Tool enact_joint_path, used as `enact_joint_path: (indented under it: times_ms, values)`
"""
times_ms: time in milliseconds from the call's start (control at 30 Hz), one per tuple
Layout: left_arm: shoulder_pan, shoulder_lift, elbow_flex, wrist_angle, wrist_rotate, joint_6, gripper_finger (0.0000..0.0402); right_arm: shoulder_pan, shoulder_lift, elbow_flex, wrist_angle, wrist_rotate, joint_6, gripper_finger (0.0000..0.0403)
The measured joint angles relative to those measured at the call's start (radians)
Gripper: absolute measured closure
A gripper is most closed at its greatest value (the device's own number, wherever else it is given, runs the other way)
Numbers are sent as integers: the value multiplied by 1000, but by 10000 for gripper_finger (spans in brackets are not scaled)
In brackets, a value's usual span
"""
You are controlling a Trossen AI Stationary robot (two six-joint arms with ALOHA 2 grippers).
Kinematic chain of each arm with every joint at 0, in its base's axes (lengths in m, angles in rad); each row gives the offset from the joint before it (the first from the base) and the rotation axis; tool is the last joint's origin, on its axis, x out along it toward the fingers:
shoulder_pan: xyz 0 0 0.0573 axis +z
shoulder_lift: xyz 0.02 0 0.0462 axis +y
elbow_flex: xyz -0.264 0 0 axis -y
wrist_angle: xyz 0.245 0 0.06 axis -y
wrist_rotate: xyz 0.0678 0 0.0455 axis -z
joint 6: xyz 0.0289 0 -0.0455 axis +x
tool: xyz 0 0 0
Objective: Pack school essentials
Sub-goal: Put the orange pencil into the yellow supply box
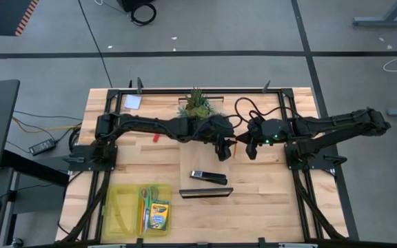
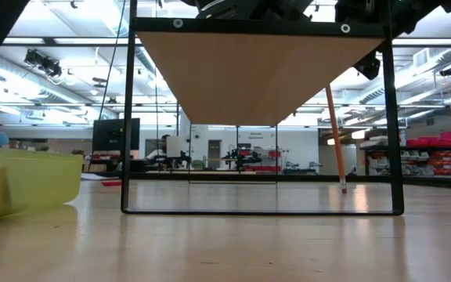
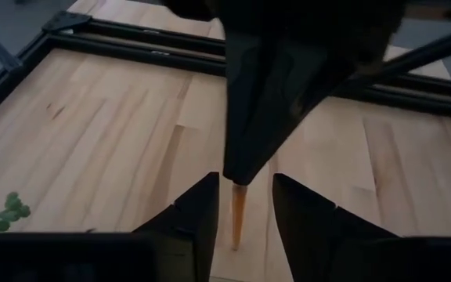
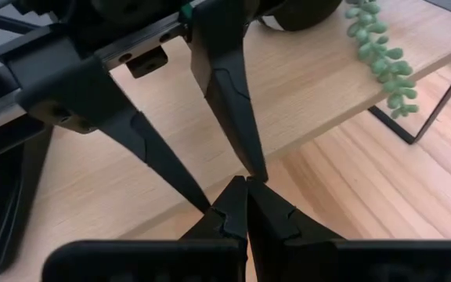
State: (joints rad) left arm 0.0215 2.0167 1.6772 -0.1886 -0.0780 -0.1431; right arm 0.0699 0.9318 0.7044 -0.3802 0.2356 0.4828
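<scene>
orange pencil (image 2: 336,139) upright, tip on table

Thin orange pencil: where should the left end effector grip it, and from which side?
On the thin orange pencil, take the bare shaft just below the shut right end effector. It hangs near upright, point down, so close in level from the side; the open left end effector straddles it there.

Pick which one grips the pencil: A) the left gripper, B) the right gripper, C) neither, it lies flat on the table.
B: the pencil hangs point-down from the shut right gripper, while the left gripper stands open on either side of it, above the table.
</scene>
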Motion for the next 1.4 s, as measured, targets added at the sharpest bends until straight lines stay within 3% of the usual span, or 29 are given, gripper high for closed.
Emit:
enact_joint_path:
  times_ms: [800, 1400]
  values:
    - [-25, 0, 0, 1, 0, 35, 299, 40, 1, -1, 30, -1, -11, 393]
    - [-25, 0, 0, -10, 1, 35, 345, 40, 1, -1, 66, 2, -14, 393]
